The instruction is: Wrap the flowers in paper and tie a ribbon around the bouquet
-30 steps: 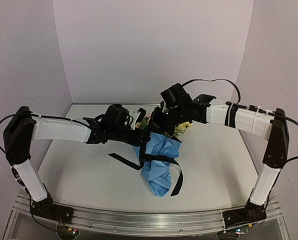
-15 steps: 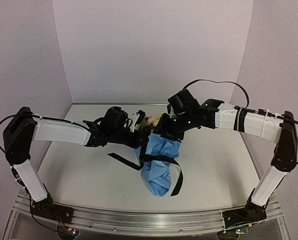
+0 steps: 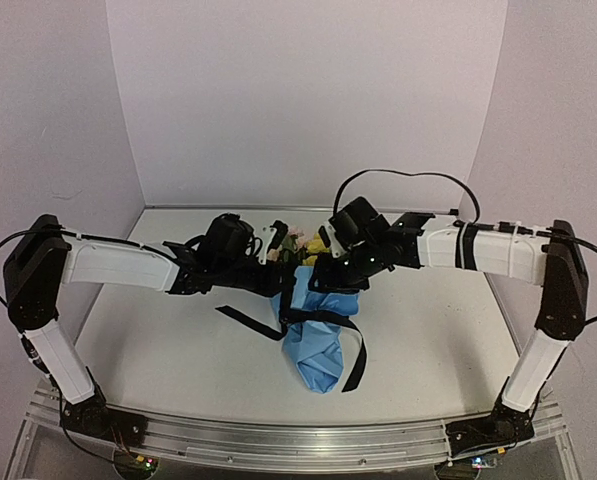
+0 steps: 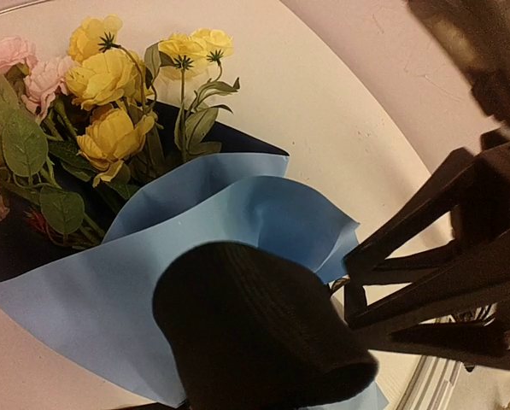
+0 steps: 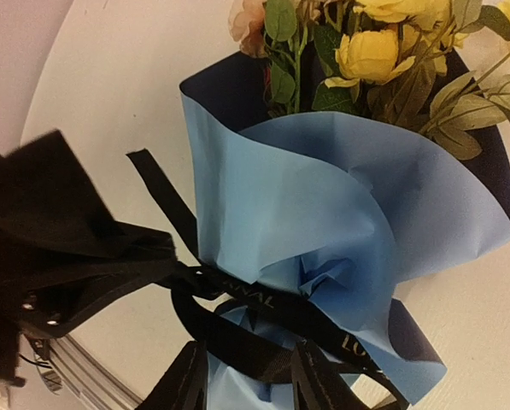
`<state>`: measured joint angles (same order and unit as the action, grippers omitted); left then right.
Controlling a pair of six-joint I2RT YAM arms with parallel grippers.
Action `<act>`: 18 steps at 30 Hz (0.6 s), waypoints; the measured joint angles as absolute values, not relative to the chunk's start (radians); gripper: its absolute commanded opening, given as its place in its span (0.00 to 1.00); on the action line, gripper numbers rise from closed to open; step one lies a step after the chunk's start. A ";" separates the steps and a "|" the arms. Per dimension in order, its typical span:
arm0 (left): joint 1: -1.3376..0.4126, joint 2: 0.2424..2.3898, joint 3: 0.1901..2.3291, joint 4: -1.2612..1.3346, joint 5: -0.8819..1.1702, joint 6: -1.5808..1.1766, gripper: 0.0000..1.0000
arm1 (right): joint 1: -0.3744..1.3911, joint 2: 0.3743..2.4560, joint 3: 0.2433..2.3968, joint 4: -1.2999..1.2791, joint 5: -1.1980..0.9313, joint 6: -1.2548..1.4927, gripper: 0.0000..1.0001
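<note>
Right arm point(image 3: 478, 248) lowered toward bouquet point(image 3: 323, 345), right jaws partly open near ribbon point(image 5: 253, 301), left jaws closed

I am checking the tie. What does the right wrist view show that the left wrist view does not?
Only the right wrist view: the ribbon, black with pale lettering, wound around the narrow part of the paper. Only the left wrist view: most of the flowers whole, not cut by the frame edge. Both: yellow blooms, green leaves, light blue paper with a navy inside.
</note>
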<state>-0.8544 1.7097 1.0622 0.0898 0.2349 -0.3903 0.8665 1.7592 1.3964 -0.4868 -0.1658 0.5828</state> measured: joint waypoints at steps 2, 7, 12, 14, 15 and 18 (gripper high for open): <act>-0.850 1.708 1.062 0.090 0.239 -0.393 0.00 | 0.871 1.793 1.399 -0.489 -0.163 0.552 0.41; -0.838 1.707 1.062 0.090 0.248 -0.398 0.00 | 0.894 1.843 1.399 -0.496 -0.141 0.492 0.42; -0.829 1.707 1.062 0.090 0.258 -0.405 0.00 | 0.910 1.850 1.399 -0.502 -0.127 0.454 0.41; -0.827 1.707 1.062 0.090 0.261 -0.412 0.00 | 0.915 1.850 1.398 -0.504 -0.123 0.445 0.41; -0.825 1.707 1.062 0.089 0.263 -0.415 0.00 | 0.915 1.850 1.398 -0.508 -0.123 0.443 0.41; -0.824 1.707 1.062 0.090 0.269 -0.418 0.00 | 0.916 1.850 1.398 -0.516 -0.121 0.437 0.41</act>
<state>-0.8237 1.7065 1.0622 0.0895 0.2695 -0.4175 0.9165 1.8503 1.3978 -0.5161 -0.1210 0.4370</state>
